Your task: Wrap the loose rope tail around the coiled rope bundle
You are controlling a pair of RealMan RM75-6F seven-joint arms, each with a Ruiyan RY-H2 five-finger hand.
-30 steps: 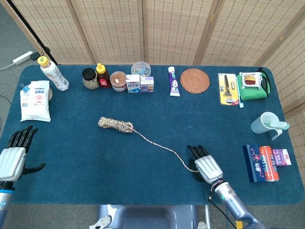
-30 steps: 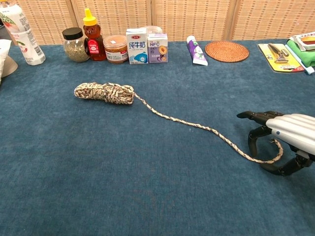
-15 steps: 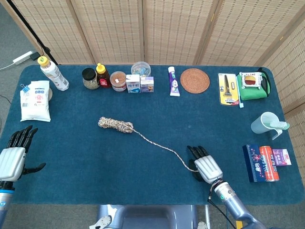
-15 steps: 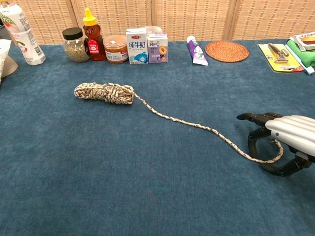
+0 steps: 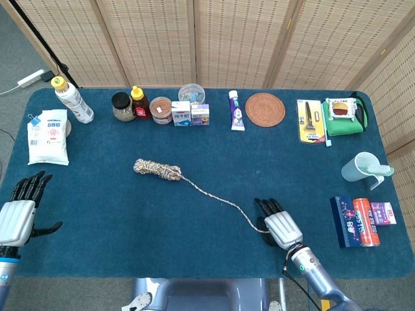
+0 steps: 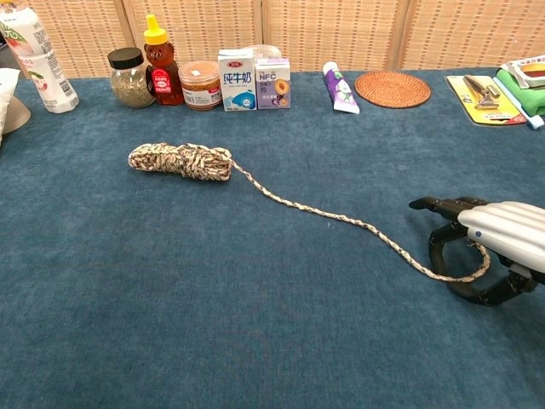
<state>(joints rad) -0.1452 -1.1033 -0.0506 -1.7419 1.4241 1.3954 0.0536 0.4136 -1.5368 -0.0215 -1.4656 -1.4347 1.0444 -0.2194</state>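
From my station I see the coiled rope bundle (image 5: 157,170) lying on its side left of the middle of the blue table (image 5: 117,214), and the loose rope tail (image 5: 217,196) running from its right end across the cloth toward the near right, where it curls into a small loop. My right hand (image 5: 279,223) rests on the cloth at that end — in the chest view the loop passes under the palm and between the dark curled fingers (image 6: 438,203) and the thumb, though I cannot tell whether they actually pinch the rope or only arch over it. My left hand (image 5: 19,210) sits at the table's near left edge, well apart from the rope, fingers spread and holding nothing. Along the far edge stand a drink bottle (image 5: 72,99), a dark-lidded jar (image 5: 121,107), a honey bottle (image 5: 139,103), a small tub (image 5: 161,110), two little cartons (image 5: 190,115), a tube (image 5: 236,110) and a round woven coaster (image 5: 264,109). A white packet (image 5: 47,137) lies at the left, and at the right a pale cup (image 5: 362,170) holds a toothbrush.
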